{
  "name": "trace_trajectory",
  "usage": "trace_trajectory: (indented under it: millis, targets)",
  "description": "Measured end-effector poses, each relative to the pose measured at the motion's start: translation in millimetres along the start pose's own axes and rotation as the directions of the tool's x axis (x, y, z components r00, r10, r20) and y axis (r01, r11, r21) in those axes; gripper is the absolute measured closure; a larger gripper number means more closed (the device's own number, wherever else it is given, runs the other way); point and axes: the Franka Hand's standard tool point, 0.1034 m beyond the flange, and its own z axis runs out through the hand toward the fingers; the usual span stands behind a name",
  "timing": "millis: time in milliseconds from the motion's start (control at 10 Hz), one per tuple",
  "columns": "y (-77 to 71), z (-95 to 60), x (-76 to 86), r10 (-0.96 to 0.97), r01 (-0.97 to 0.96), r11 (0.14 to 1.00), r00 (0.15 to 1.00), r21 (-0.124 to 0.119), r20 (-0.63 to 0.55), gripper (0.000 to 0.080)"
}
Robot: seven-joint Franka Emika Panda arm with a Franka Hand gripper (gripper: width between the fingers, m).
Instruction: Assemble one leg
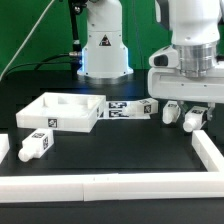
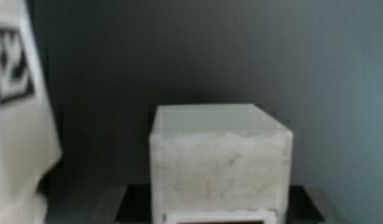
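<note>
My gripper [image 1: 189, 110] hangs low at the exterior view's right, over two small white legs. It is shut on one leg [image 1: 193, 120], which in the wrist view is a white block [image 2: 220, 155] running out from between the dark fingers [image 2: 131, 200] of my gripper [image 2: 220, 208]. A second leg [image 1: 171, 113] lies close beside it; its tagged side shows at the wrist view's edge [image 2: 17, 95]. A third leg [image 1: 37, 147] lies at the front left. I cannot tell whether the held leg is off the table.
The square white top [image 1: 60, 111] lies left of centre. The marker board [image 1: 125, 108] lies behind, between top and gripper. A white rail [image 1: 100, 186] runs along the front and another rail [image 1: 209, 150] up the right side. A white part [image 1: 2, 148] shows at the left edge.
</note>
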Motion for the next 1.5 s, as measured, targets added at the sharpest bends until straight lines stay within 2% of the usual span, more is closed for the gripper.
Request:
trace_trajectory:
  millis: [200, 300, 400, 500, 600, 700, 800, 1000, 1100, 1300, 1400, 1500]
  targets:
    - [3.3, 4.1, -0.3, -0.019, 0.019, 1.000, 1.000, -0.007, 0.004, 0.0520]
    - [2.8, 4.2, -0.7, -0.021, 0.021, 1.000, 1.000, -0.007, 0.004, 0.0484]
    - [2.8, 4.2, -0.7, -0.021, 0.021, 1.000, 1.000, -0.007, 0.004, 0.0484]
    - [2.9, 3.9, -0.4, -0.021, 0.021, 1.000, 1.000, -0.006, 0.004, 0.0301]
    - [2.0, -2.5, 2.4, -0.030, 0.030, 1.000, 1.000, 0.001, -0.001, 0.0301]
    - [0.9, -15.0, 5.1, -0.040, 0.040, 0.999, 0.999, 0.013, -0.010, 0.0183]
    - [5.4, -31.9, 10.2, -0.061, 0.061, 0.998, 0.998, 0.023, -0.013, 0.0160]
    - [28.2, -69.8, 29.6, -0.119, 0.120, 0.992, 0.993, 0.045, -0.022, 0.0151]
    - [48.3, -86.0, 40.7, -0.157, 0.159, 0.986, 0.987, 0.050, -0.040, 0.0151]
    - [93.7, -104.9, 65.8, -0.264, 0.267, 0.963, 0.962, 0.044, -0.072, 0.0150]
    - [101.1, -108.7, 72.9, -0.244, 0.248, 0.968, 0.966, 0.045, -0.080, 0.0150]
    - [99.4, -107.5, 71.1, -0.245, 0.249, 0.968, 0.966, 0.045, -0.078, 0.0150]
